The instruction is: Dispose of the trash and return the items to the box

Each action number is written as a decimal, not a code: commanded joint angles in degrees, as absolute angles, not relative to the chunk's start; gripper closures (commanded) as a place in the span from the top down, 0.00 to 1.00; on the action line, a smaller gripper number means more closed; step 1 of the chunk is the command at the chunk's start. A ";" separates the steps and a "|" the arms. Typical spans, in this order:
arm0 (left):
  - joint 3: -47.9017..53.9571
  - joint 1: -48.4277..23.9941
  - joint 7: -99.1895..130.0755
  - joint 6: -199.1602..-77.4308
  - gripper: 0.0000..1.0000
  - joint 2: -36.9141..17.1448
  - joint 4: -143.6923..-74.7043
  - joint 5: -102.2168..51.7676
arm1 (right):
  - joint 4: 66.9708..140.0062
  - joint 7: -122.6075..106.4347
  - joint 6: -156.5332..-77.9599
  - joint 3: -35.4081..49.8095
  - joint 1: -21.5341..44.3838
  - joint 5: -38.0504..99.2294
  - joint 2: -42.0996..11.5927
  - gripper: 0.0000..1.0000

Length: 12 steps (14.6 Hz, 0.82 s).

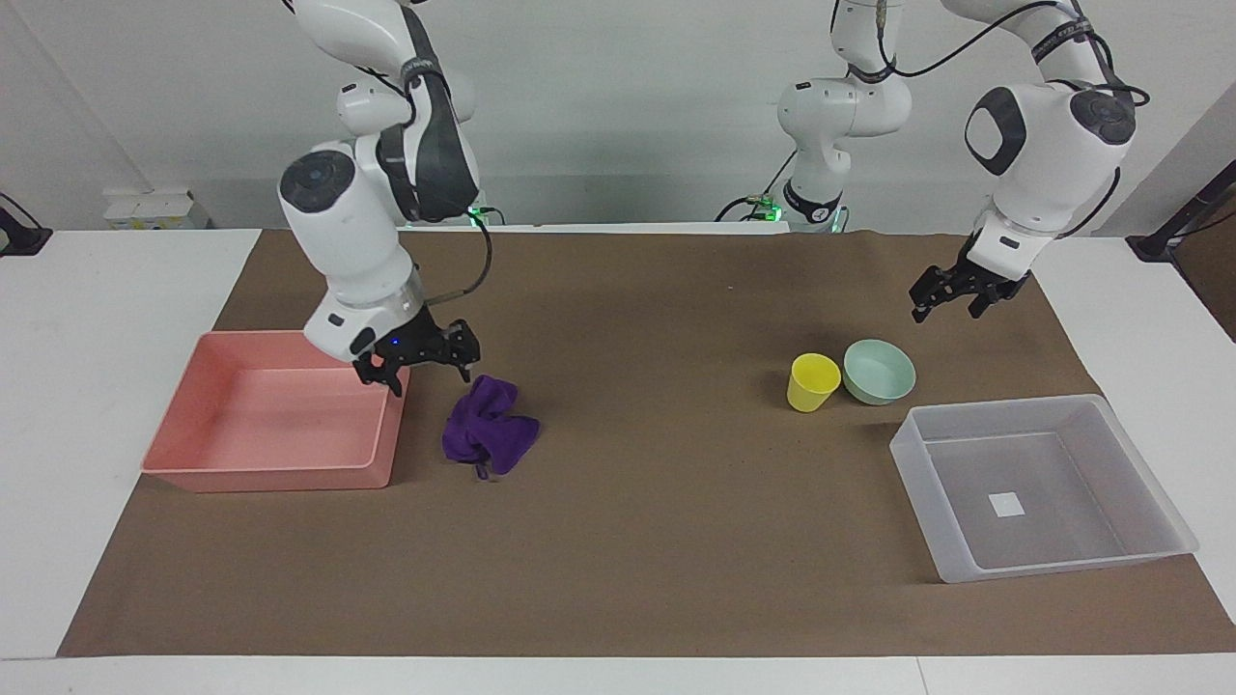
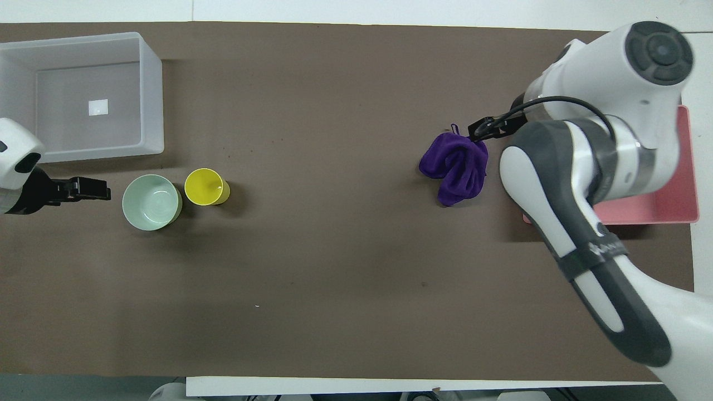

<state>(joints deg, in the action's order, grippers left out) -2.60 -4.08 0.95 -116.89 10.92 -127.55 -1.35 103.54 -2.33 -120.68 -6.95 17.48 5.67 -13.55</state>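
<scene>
The purple cloth (image 1: 488,425) lies crumpled on the brown mat beside the pink tray; it also shows in the overhead view (image 2: 455,164). My right gripper (image 1: 432,373) (image 2: 480,129) is open and well above the table, over the gap between the cloth and the pink tray's corner, and holds nothing. The yellow cup (image 1: 812,381) (image 2: 206,186) and the mint-green bowl (image 1: 879,372) (image 2: 151,201) stand side by side, nearer to the robots than the translucent box (image 1: 999,406) (image 2: 151,94). My left gripper (image 1: 944,311) (image 2: 97,190) is open in the air beside the bowl.
The salmon-pink tray (image 1: 280,478) (image 2: 674,200) stands empty at the right arm's end, partly covered by the right arm in the overhead view. The box holds only a white sticker (image 1: 1005,504). The brown mat (image 1: 637,541) covers the table's middle.
</scene>
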 commanded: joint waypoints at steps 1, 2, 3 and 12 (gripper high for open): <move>-2.37 -3.78 1.58 -124.68 1.00 8.72 -134.53 -1.05 | 105.29 -2.02 -127.50 -7.03 18.72 6.59 -18.08 0.99; -2.37 -3.78 1.58 -128.28 1.00 7.40 -136.65 -1.05 | 105.38 -2.02 -128.83 -7.03 18.81 6.59 -19.50 0.99; -2.37 -3.78 1.76 -131.89 1.00 6.08 -138.50 -1.05 | 105.55 -2.02 -129.54 -6.94 18.98 6.59 -20.21 0.98; -2.37 -5.01 3.78 -131.43 0.00 1.67 -134.42 -1.05 | 108.72 -1.06 -129.11 -6.94 19.95 9.23 -20.48 0.15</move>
<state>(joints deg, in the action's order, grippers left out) -2.02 -4.89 4.37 -135.30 1.73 -138.48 -1.36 107.04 -1.91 -129.11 -6.92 19.87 8.00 -21.84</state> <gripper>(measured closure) 0.784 0.529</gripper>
